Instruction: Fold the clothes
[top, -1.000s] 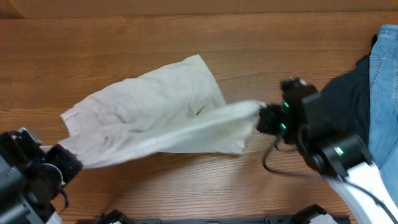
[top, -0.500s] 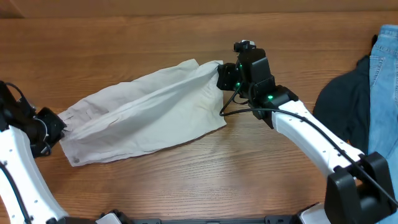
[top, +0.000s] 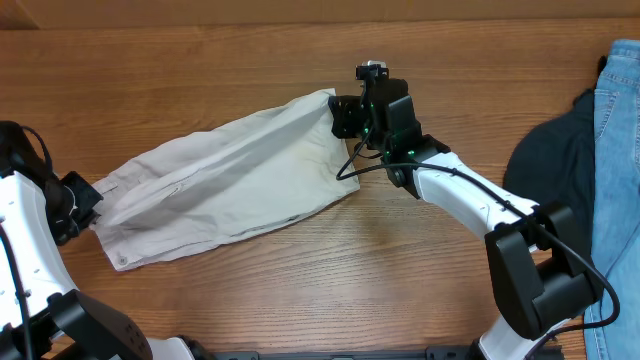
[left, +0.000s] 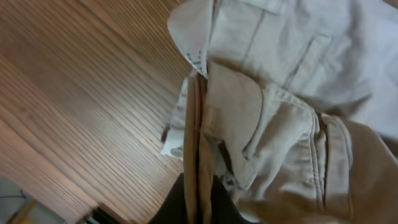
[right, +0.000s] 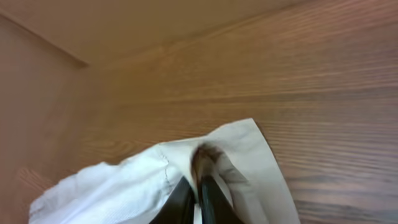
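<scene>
While the overhead view shows the shorts (top: 220, 180) with their upper layer held raised off the table (top: 300, 290), the left gripper (top: 88, 205) clamps their left end and the right gripper (top: 342, 115) clamps the far right corner. The left wrist view alone shows the waistband pinched between dark fingers (left: 174, 208), cut off below. In the right wrist view a cream corner is nipped tight, the fingertips mostly buried in cloth.
</scene>
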